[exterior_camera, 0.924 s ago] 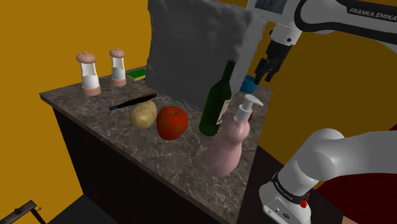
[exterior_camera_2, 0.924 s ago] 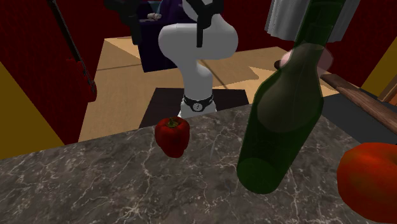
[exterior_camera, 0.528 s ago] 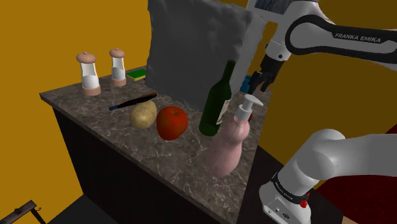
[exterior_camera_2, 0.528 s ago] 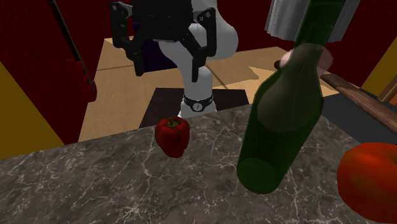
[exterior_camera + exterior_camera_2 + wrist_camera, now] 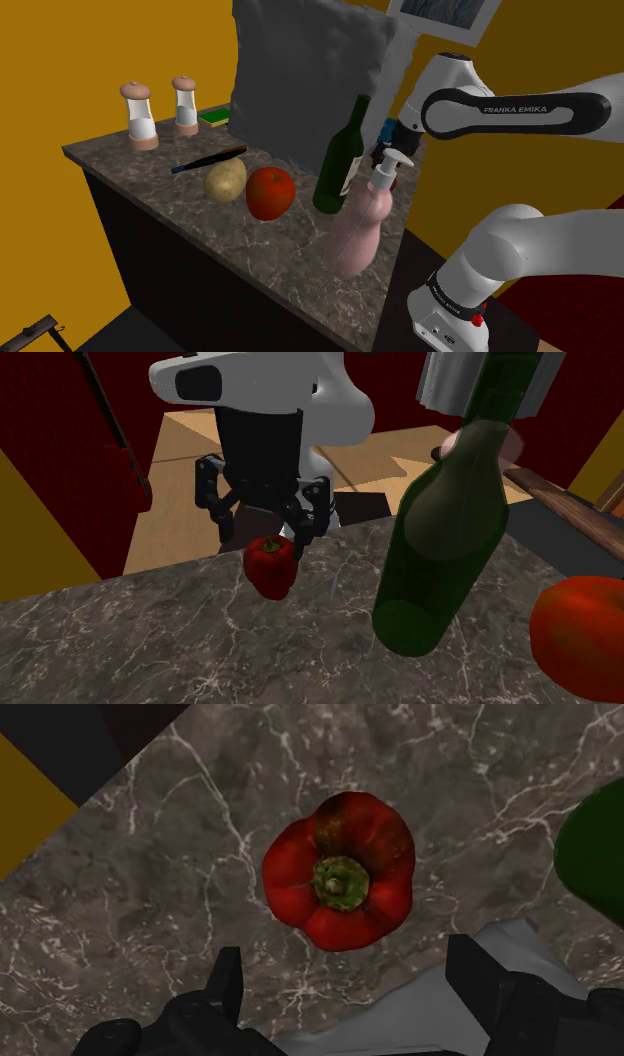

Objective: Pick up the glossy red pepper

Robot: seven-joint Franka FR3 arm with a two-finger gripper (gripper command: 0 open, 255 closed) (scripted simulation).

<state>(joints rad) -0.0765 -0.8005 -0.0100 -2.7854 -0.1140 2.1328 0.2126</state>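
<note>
Red pepper (image 5: 340,869), seen stem-up on the marbled counter (image 5: 150,884) close to its edge, with the black gripper (image 5: 348,966) poised over it. The two fingers (image 5: 228,979) stood wide apart and held nothing; the gap between them was clearly broader than the fruit. The pepper lay centred between the fingertips and a little beyond them along the line of approach, touching neither. In the second exterior view the fingertips hung just above the pepper's shoulders, one on each side of its green stem (image 5: 341,884). A green bottle (image 5: 440,532) stood off to one side, outside the span of the fingers. By judgement, the fruit would be light and hollow, with firm but crushable walls and a glossy skin likely to slip under smooth pads. The lobed body offers the better hold: two opposing lobes at the widest girth, below the shoulders, rather than the short stem. Moderate closing force should suffice. The fingers would need to descend farther around the body before closing, or they might pinch only the rounded top and squeeze it out.
</note>
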